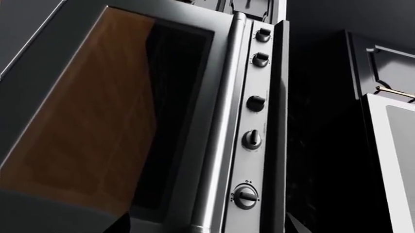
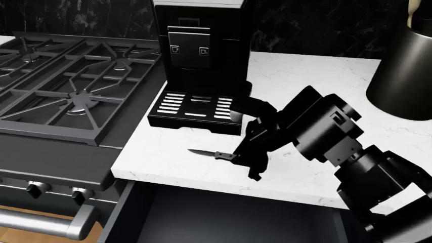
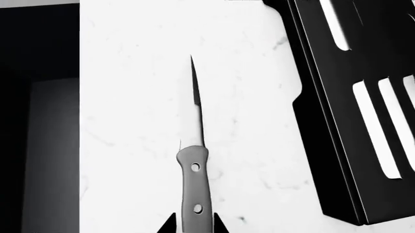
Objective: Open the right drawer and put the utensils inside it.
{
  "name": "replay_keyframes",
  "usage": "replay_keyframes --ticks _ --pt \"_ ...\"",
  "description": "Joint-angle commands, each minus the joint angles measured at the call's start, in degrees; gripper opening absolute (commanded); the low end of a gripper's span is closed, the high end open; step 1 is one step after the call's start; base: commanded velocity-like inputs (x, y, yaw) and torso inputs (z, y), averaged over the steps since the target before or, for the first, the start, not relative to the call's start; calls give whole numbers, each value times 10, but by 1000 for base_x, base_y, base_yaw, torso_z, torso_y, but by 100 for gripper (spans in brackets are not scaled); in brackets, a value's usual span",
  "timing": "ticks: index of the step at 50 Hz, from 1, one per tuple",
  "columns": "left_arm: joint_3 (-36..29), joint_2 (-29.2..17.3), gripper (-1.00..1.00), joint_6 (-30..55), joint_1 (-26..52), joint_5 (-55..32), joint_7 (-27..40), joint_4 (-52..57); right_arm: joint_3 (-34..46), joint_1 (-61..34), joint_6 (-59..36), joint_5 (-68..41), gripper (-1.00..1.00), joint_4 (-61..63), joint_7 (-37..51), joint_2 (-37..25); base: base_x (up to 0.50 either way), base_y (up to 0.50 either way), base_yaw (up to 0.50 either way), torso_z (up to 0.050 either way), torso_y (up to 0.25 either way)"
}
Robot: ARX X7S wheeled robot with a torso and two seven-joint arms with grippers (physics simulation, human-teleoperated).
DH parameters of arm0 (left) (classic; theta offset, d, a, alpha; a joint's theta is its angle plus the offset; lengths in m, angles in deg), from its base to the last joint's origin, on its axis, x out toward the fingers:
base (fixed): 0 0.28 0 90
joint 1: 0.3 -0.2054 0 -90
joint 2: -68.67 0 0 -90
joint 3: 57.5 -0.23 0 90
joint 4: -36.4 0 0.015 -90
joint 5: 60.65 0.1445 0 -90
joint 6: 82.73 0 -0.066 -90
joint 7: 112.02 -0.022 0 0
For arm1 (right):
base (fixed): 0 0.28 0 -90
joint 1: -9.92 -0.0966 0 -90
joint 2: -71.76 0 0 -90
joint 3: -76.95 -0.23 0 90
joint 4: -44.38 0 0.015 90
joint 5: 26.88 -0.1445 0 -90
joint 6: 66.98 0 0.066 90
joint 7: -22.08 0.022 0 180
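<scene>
I have the right pincer down on the white surface, its fingertips on either side of the knife handle, blade pointing away from it. The open right drawer lies just below. I cannot see my left pincer.

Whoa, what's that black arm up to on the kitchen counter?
The robot's right gripper is down on the white counter at a small knife, its fingertips on either side of the handle. The knife lies flat, blade pointing toward the stove, just in front of the coffee machine. Below the counter edge the drawer already stands open, where the knife is meant to go. The left gripper isn't visible; its camera looks at the oven front.
</scene>
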Motion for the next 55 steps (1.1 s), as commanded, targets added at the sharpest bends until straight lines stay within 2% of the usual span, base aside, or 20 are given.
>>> replay_keyframes --ticks 1,9,22,34,42,55 --pt "-7 0 100 0 0 0 -8 0 57 75 35 59 -100 -26 95 18 11 6 7 0 0" --pt "-12 1 100 -3 3 1 -8 0 32 70 29 56 -100 8 119 11 2 4 7 0 0" --pt "-15 0 100 -3 5 1 -10 0 -40 29 -79 18 -100 230 116 -35 1 2 4 0 0" --pt "-18 0 100 -4 7 1 -11 0 -73 53 -140 -25 -100 367 102 -64 0 0 0 0 0" --pt "-18 1 100 -5 7 0 -9 0 -48 90 -169 -32 -100 438 110 -75 0 0 0 0 0" --pt "-17 1 100 -5 6 0 -7 0 7 125 -175 -16 -100 474 134 -81 0 0 0 0 0"
